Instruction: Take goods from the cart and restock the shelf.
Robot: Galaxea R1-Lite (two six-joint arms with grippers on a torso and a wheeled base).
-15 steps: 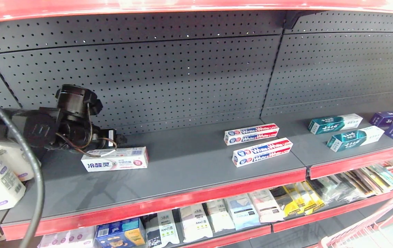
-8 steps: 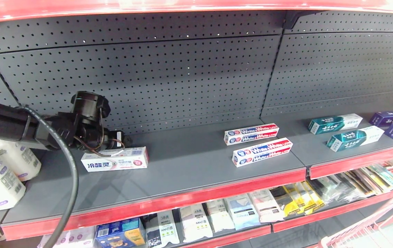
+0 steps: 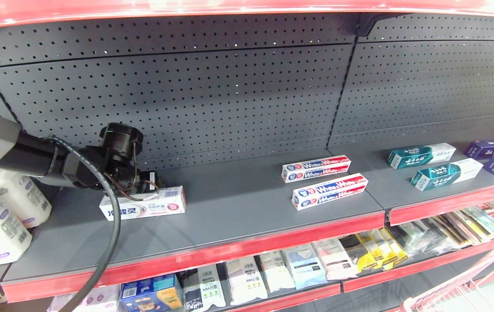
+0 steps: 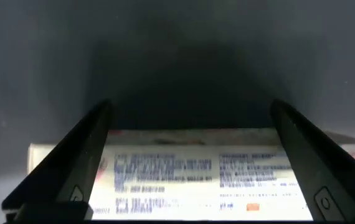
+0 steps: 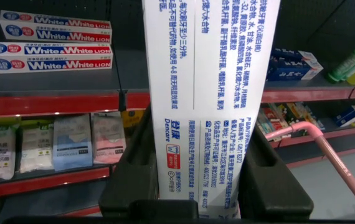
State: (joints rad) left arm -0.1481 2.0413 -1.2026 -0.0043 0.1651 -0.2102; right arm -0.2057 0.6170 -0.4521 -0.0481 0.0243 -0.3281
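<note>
The head camera looks down on the shelf [image 3: 238,203] from farther back. The left wrist camera sits very close to the white box [image 4: 196,174]. The right wrist camera, lower, faces the shelf past a tall box [image 5: 208,93], sharing the red-white boxes [image 3: 316,168] with the head view.

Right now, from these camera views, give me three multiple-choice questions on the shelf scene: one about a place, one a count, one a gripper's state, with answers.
1. Where does the pink-and-white toothpaste box lie?
A) on the grey shelf, at the left gripper
B) in the cart
C) on the shelf below

2. How many red-and-white toothpaste boxes lie on that shelf?
A) one
B) two
C) four

3. How is the right gripper?
A) open, empty
B) shut on a bottle
C) shut on a blue-printed white box

1 A: the head view shows it there.
2 B: one lies behind the other.
3 C: the box stands between its fingers.
</note>
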